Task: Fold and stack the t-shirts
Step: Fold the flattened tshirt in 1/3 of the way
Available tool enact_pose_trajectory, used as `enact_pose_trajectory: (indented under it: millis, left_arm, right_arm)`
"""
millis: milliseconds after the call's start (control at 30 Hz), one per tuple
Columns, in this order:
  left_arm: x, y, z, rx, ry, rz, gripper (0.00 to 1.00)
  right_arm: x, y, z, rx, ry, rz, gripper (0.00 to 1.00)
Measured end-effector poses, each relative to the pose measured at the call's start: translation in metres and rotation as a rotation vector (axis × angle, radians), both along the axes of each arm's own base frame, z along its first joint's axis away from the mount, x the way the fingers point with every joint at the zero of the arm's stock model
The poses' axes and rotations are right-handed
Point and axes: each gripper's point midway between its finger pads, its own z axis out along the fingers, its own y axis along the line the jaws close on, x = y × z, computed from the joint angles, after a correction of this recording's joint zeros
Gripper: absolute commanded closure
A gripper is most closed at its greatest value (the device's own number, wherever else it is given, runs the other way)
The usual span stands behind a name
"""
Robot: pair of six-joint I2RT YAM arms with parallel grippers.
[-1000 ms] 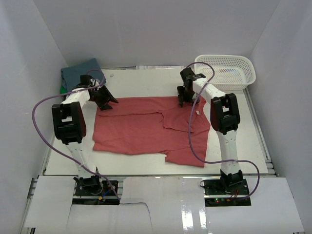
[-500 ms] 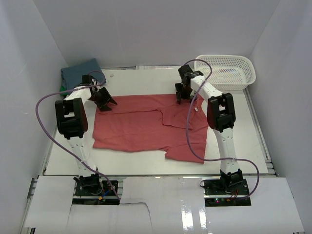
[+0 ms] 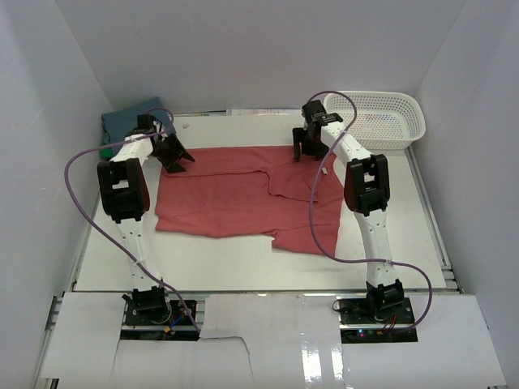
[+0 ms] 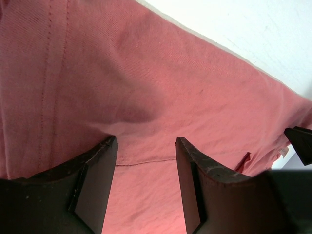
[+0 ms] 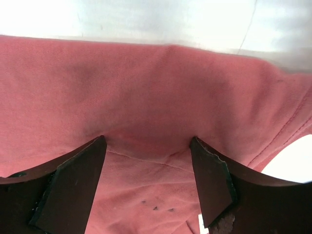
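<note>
Coral-red shirt (image 3: 227, 198) lies spread flat on the desk (image 3: 203, 263), mid-desk, long side running L to R. A folded-over flap shows on its R half, and one corner pokes toward the near edge at lower R. My two sets of jaws sit at its far edge, one at each far corner.

Left jaws: about half open, tips down on the red cloth at the far-L corner. In the left wrist view there's a dip in the fabric and a seam between my fingers (image 4: 95, 187), w/ nothing pinched.

Right jaws: wide apart, tips down on the cloth by the far-R corner. In the right wrist view the fabric dimples a bit between the fingers (image 5: 73, 187), not clamped. White desk shows just past the hem.

Slate-blue shirt (image 3: 134, 120) sits folded in the far-L corner, behind my left arm (image 3: 122, 186), apart from the red one. A sliver of bright green shirt (image 3: 105, 150) peeks out beside it at the L wall; can't tell how it lies.

White mesh basket (image 3: 413, 121) is at the far-R corner, behind my right arm (image 3: 365, 182).
</note>
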Motion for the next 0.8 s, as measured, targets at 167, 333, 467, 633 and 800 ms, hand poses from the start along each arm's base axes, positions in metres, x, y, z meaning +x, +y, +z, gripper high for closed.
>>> enact_pose_trajectory:
  millis: [167, 333, 467, 633, 800]
  left_arm:
    - [0.006, -0.002, 0.013, -0.015, -0.007, 0.009, 0.36]
    - [0.033, 0.000, 0.088, -0.007, -0.142, 0.007, 0.34]
    - [0.013, 0.000, 0.165, 0.024, -0.278, 0.003, 0.32]
    - [-0.092, -0.001, 0.205, 0.027, -0.358, 0.031, 0.30]
    - [-0.172, 0.018, 0.130, -0.008, -0.191, 0.141, 0.30]
  right_arm:
    - [0.012, 0.001, 0.009, 0.034, -0.053, 0.002, 0.21]
    - [0.011, 0.007, 0.069, 0.099, -0.160, 0.029, 0.20]
    - [-0.013, 0.007, 0.159, 0.179, -0.317, 0.055, 0.20]
    - [-0.089, -0.009, 0.214, 0.260, -0.424, 0.056, 0.20]
    - [-0.175, -0.024, 0.143, 0.271, -0.258, 0.042, 0.20]
